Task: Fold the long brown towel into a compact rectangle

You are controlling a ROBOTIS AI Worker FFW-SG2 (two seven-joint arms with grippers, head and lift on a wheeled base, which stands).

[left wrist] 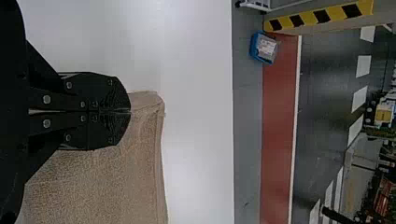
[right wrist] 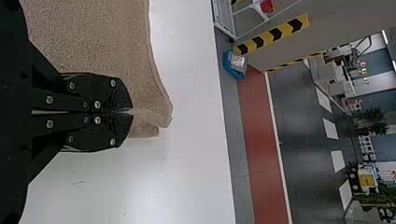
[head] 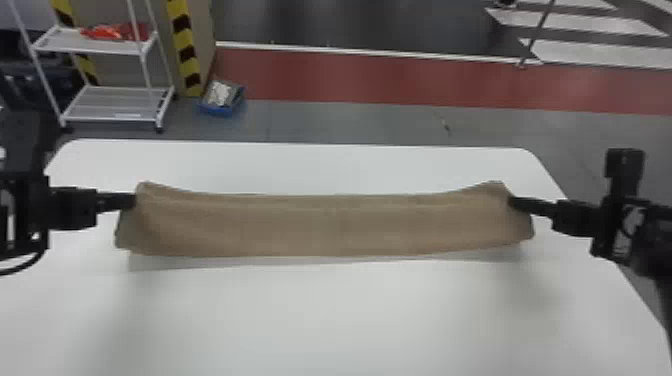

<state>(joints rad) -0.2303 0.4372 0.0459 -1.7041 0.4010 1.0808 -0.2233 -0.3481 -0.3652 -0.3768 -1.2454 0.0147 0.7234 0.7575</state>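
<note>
The long brown towel [head: 325,225] stretches crosswise over the white table, its two ends raised a little and its middle sagging. At its left end my left gripper [head: 134,201] is shut on the towel's edge; in the left wrist view the gripper [left wrist: 130,112] pinches the towel [left wrist: 102,186] close to a corner. My right gripper [head: 511,202] holds the opposite end, and in the right wrist view the gripper [right wrist: 131,112] is closed on the towel [right wrist: 93,42] beside its corner, where a flap of cloth sticks out past the fingertips.
The white table [head: 320,320] extends in front of and behind the towel, with rounded far corners. Beyond it on the floor are a white shelf rack [head: 117,102] at the far left and a blue bin [head: 222,100].
</note>
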